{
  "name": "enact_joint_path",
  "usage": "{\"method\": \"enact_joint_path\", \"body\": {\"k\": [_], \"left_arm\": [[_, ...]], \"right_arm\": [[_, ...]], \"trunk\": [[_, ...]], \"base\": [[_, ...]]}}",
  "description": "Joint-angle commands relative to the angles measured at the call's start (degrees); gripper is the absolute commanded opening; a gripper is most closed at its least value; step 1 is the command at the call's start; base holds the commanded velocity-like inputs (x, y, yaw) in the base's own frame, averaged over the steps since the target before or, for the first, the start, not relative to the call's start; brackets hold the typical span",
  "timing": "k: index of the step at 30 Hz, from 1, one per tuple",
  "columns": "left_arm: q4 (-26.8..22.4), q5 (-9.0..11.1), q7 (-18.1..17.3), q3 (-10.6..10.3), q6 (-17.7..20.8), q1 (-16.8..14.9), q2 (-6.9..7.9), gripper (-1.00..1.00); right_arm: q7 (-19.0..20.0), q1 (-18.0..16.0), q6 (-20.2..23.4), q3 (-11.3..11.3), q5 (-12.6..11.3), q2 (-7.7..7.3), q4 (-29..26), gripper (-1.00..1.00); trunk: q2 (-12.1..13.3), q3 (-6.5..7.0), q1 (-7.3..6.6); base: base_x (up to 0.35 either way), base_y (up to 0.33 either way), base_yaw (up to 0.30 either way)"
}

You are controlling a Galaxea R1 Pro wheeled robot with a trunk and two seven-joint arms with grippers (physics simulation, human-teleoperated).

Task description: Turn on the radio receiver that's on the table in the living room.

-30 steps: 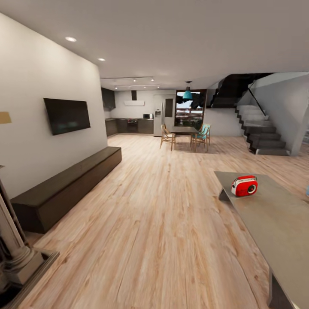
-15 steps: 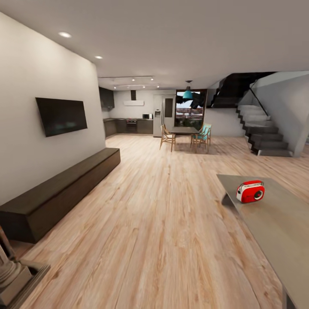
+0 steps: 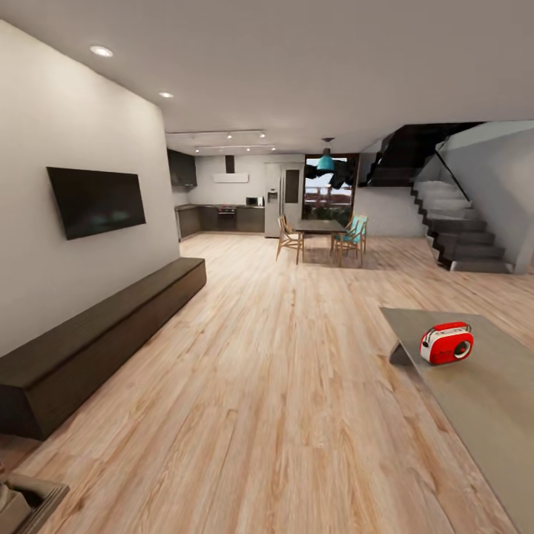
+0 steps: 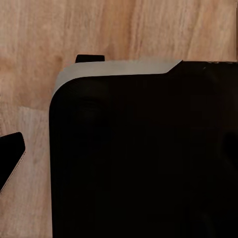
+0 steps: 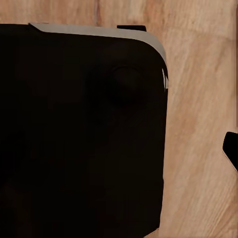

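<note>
Your radio receiver point(image 3: 446, 343) sits upright at lower right of the head view, on the grey table point(image 3: 482, 400) near its far corner, jaws' state impossible to tell (wrist views show dark housing over plank floor point(image 3: 282, 386)).

We see our own base point(image 4: 144, 153) as a broad matte-black slab with a rounded corner and a thin pale-grey rim along one edge. The same black body point(image 5: 79, 129) carries a faint round boss. Small black tabs point(image 4: 10, 156) jut beside it.
</note>
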Motion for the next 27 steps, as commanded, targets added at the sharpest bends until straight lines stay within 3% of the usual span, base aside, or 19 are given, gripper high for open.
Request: {"method": "enact_joint_path", "body": {"k": [1, 27], "left_arm": [[0.0, 0.0, 0.0, 0.0, 0.0, 0.0, 0.0, 1.0], [0.0, 0.0, 0.0, 0.0, 0.0, 0.0, 0.08, 1.0]], "right_arm": [[0.0, 0.0, 0.0, 0.0, 0.0, 0.0, 0.0, 1.0], [0.0, 0.0, -0.1, 0.1, 0.0, 0.0, 0.0, 1.0]], "trunk": [[0.0, 0.0, 0.0], [0.0, 0.0, 0.0]], "base": [[0.323, 0.0, 0.0], [0.323, 0.0, 0.0]]}}
